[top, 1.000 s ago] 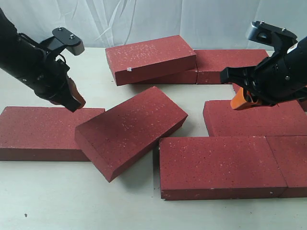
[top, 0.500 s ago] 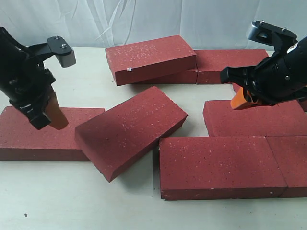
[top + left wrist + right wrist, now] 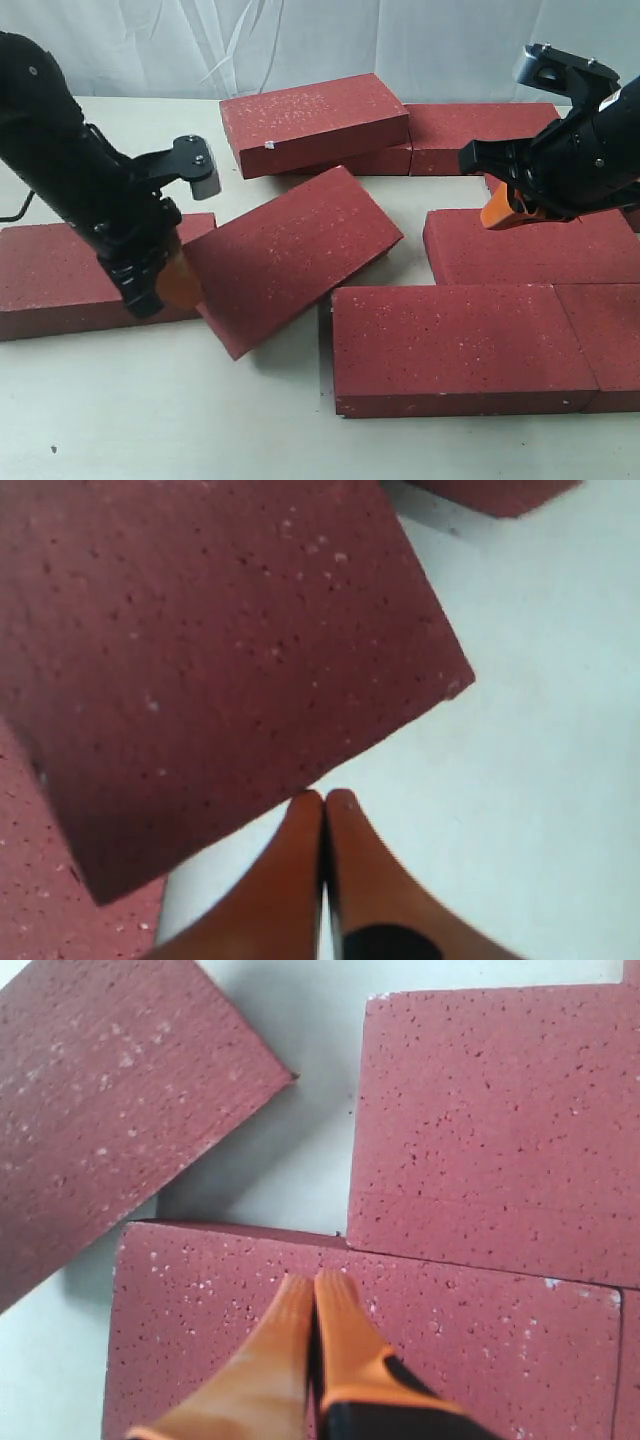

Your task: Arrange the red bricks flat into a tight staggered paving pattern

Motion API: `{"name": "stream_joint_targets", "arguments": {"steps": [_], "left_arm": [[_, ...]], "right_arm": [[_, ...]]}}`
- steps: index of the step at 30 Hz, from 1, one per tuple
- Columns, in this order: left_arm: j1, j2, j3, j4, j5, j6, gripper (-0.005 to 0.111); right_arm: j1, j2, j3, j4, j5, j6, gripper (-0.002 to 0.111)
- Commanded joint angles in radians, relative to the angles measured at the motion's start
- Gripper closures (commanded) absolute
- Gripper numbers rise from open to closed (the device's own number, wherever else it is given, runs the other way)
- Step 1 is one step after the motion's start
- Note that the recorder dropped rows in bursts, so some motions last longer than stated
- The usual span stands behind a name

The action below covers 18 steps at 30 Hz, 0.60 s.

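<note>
Several red bricks lie on the pale table. One brick (image 3: 295, 255) sits askew in the middle, its left end against the flat left brick (image 3: 60, 280). My left gripper (image 3: 175, 285) is shut and empty. Its orange fingertips (image 3: 308, 805) touch the askew brick's (image 3: 220, 650) near-left edge. My right gripper (image 3: 497, 215) hovers shut and empty over the right bricks. In the right wrist view it (image 3: 313, 1282) hangs above the front brick (image 3: 200, 1300). A chipped brick (image 3: 315, 120) rests on another at the back.
Two front bricks (image 3: 460, 345) (image 3: 610, 340) lie end to end, with one (image 3: 530, 245) behind them and one (image 3: 480, 135) at the back right. Bare table (image 3: 150, 410) shows at the front left. A white curtain hangs behind.
My left gripper swung down from above the left brick to the askew brick's near-left end. That brick shifted right and back. The right arm has not moved.
</note>
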Motion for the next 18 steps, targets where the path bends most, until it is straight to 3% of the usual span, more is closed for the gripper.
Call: {"name": "stream_joint_targets", "arguments": {"steps": [1, 5, 12, 15, 18], "left_arm": [[-0.007, 0.007, -0.001, -0.132, -0.214, 0.004, 0.107], [-0.007, 0.007, -0.001, -0.209, -0.359, -0.002, 0.107], [-0.005, 0.007, -0.001, -0.183, -0.455, -0.086, 0.107], [-0.005, 0.007, -0.001, -0.110, -0.470, -0.170, 0.107], [-0.005, 0.007, -0.001, 0.068, -0.474, -0.349, 0.107]], "right_arm": [[-0.006, -0.011, 0.005, -0.002, -0.009, -0.007, 0.109], [-0.006, -0.011, 0.005, -0.002, -0.011, -0.007, 0.109], [-0.006, -0.011, 0.005, -0.002, -0.011, -0.007, 0.109], [-0.006, -0.011, 0.005, -0.002, -0.011, -0.007, 0.109], [-0.006, -0.011, 0.005, -0.002, -0.011, -0.007, 0.109]]}}
